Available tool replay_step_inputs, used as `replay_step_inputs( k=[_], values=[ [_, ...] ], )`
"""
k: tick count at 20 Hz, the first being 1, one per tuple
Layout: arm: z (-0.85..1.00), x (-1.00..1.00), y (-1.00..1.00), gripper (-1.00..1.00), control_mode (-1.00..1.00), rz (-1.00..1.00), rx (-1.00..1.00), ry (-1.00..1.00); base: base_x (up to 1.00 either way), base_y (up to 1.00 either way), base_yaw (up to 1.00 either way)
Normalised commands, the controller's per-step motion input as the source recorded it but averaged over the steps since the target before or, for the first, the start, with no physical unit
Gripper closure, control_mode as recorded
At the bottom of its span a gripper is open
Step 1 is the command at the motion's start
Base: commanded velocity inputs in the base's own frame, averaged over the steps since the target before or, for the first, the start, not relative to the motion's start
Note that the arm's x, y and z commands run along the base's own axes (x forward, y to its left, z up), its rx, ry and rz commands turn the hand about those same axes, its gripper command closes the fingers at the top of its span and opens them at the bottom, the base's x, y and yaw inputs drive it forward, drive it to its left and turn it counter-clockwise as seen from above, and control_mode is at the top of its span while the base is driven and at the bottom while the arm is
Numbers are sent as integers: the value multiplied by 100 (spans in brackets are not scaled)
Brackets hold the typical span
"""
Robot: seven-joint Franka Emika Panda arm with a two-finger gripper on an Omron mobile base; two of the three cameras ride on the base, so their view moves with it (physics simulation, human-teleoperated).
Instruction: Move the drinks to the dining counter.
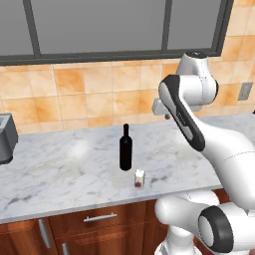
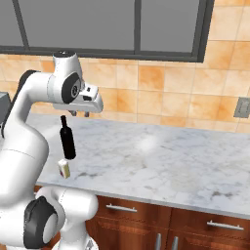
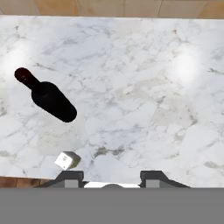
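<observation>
The claw [image 2: 80, 114] hangs open and empty, high above the bench [image 1: 64, 169]. The upright wine bottle [image 1: 126, 148] stands below it, towards the arm's left, the carton [image 1: 139, 179] just beside.

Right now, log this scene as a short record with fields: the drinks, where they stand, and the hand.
bottle: tall near-black glass wine bottle, upright on the marble counter over wooden cabinets
carton: small white carton with a red mark, near the counter's front edge, beside the bottle, apart from it
hand: robot hand above the counter, holding nothing; fingertips spread apart
backdrop: orange tiled wall
</observation>
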Motion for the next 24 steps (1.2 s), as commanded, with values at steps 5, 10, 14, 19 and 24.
replay_step_inputs(
  k=[5,10,14,19,24],
  values=[
    [-11,-3,0,-100,-100,0,0,0,0,0,0],
    [-13,-2,16,-100,-100,18,-2,1,0,0,0],
    [-15,1,32,-100,-100,27,-6,9,0,0,0],
    [-20,6,34,-100,-100,27,-7,16,0,0,0],
    [-31,11,25,-100,-100,19,-5,17,0,0,0]
  ],
)
